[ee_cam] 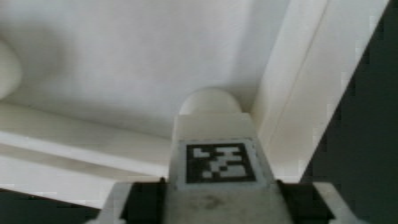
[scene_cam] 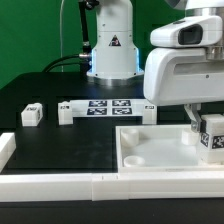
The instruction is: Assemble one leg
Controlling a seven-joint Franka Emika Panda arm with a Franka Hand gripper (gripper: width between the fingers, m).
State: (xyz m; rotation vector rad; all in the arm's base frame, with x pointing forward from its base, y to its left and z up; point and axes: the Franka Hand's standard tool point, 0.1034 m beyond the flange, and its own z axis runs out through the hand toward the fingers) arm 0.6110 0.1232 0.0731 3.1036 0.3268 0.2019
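My gripper (scene_cam: 212, 132) is shut on a leg (scene_cam: 213, 138), a small white block with a black-and-white tag, and holds it over the right side of the large white tray-like part (scene_cam: 150, 150). In the wrist view the leg (ee_cam: 219, 135) sits between my fingers (ee_cam: 146, 200), its rounded tip close to the tray's raised rim (ee_cam: 294, 90). Two more legs (scene_cam: 31, 115) (scene_cam: 66, 112) stand on the black table at the exterior view's left.
The marker board (scene_cam: 108, 106) lies in the middle of the table in front of the robot base (scene_cam: 112, 50). A long white rail (scene_cam: 100, 184) runs along the table's front edge, with a white block (scene_cam: 5, 150) at its left end.
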